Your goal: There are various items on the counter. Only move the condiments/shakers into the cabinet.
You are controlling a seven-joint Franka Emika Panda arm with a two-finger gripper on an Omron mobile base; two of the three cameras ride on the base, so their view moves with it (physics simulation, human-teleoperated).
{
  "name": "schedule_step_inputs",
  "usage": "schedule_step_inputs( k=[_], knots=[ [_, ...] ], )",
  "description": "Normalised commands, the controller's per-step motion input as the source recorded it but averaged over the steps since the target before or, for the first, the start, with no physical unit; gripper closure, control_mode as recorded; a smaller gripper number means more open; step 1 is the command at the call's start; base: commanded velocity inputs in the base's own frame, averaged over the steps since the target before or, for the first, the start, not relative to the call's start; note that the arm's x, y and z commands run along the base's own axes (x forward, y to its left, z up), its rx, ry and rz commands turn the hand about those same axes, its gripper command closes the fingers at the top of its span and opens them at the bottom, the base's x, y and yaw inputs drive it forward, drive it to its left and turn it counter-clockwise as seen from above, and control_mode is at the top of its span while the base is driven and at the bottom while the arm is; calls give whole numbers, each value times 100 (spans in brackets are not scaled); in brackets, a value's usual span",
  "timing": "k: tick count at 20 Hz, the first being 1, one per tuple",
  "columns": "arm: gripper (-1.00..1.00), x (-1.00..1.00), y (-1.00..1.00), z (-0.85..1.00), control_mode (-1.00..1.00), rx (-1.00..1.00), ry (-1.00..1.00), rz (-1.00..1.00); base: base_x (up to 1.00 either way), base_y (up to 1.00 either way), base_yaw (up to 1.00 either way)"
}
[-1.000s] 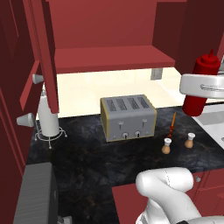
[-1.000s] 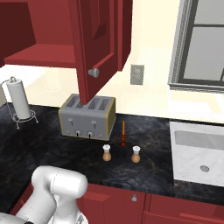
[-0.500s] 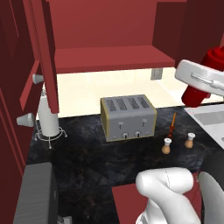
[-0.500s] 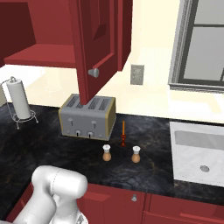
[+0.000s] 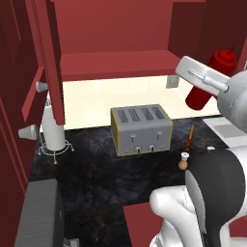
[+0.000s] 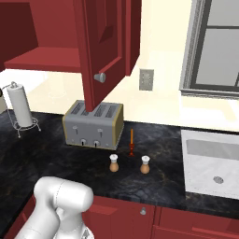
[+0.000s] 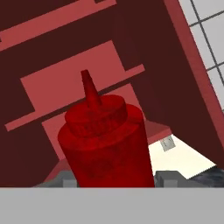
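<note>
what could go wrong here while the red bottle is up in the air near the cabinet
The red bottle hangs tilted in the hand, high over the counter; a slip would drop it near the toaster or the shakers. The open cabinet door juts out nearby and could clip the bottle or arm.

The red squeeze bottle stands between the gripper finger tips, nozzle pointing toward the top of the view. Behind it lies the dark red cabinet interior, with a cream wall patch at lower right.
</note>
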Motion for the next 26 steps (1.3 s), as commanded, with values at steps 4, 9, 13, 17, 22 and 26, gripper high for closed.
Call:
schedule_step_inputs(
  k=[4,9,13,17,22,26],
  knots=[
    [100,41,0,0,-100,0,1,-3,0,0,0],
    [100,34,0,0,-100,0,4,0,0,0,0],
    [100,31,0,10,-100,0,15,2,0,0,0],
    [100,33,1,1,-100,0,10,0,0,0,0],
    [100,13,10,8,-100,-5,6,2,0,0,0],
    [100,5,51,0,-100,-16,0,11,0,0,0]
  ],
)
